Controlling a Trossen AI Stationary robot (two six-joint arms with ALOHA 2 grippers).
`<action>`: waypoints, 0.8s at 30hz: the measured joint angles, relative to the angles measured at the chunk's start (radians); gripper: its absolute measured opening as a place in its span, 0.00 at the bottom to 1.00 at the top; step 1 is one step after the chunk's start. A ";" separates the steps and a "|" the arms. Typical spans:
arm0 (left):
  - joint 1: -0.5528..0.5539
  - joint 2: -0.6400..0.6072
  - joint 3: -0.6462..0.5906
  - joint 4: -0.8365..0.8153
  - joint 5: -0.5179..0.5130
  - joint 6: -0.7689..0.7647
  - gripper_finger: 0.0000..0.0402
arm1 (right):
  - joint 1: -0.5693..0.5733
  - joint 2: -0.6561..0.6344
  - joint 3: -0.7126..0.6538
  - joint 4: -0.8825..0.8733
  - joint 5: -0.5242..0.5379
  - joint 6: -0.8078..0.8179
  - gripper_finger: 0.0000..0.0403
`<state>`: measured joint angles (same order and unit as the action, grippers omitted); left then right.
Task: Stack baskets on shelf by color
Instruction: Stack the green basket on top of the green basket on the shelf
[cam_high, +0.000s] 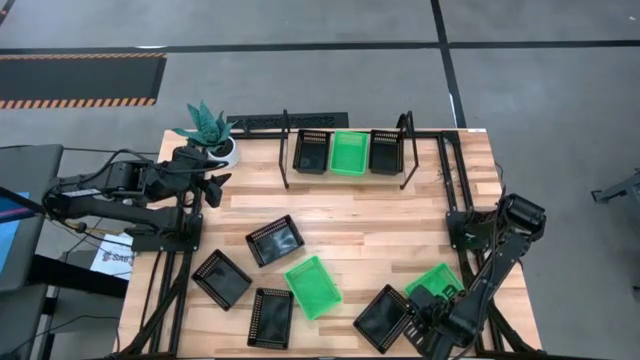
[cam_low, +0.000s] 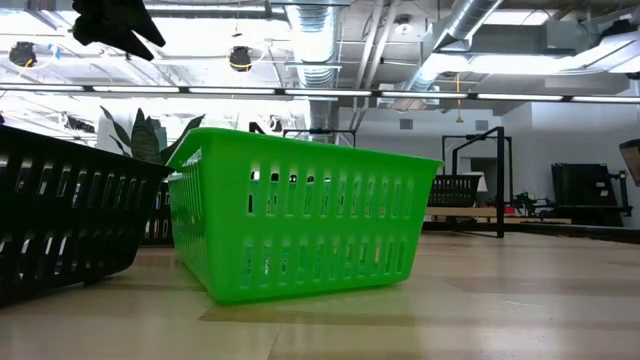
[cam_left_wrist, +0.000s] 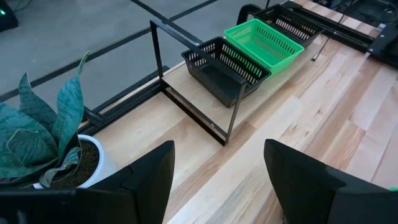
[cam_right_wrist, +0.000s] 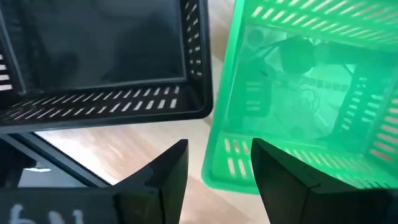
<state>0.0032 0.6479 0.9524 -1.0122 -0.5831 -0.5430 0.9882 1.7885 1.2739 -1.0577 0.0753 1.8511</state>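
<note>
Right up close, a green basket (cam_right_wrist: 311, 93) is seen just beyond the right gripper (cam_right_wrist: 217, 165), whose fingers are partly open and hold nothing; a black basket (cam_right_wrist: 99, 56) is set beside it. Over by the potted plant (cam_high: 212, 132) the left gripper (cam_high: 213, 188) is held above the wooden table (cam_high: 350, 215), jaws partly open and empty. On the shelf (cam_high: 345, 150), two black baskets are placed either side of a green one. Grey floor and hazard striping (cam_high: 80, 80) are seen beyond
</note>
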 joint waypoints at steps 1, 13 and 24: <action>0.000 0.000 0.000 0.000 0.000 0.000 0.59 | 0.000 0.000 0.000 -0.006 0.000 0.000 0.49; 0.000 0.000 0.000 -0.002 0.000 0.000 0.59 | -0.010 0.000 -0.074 0.061 -0.057 0.007 0.42; 0.000 0.000 0.000 -0.002 0.000 0.000 0.59 | -0.018 0.000 -0.074 0.007 -0.054 0.008 0.04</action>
<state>0.0032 0.6479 0.9524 -1.0143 -0.5831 -0.5428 0.9704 1.7882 1.1995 -1.0510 0.0210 1.8591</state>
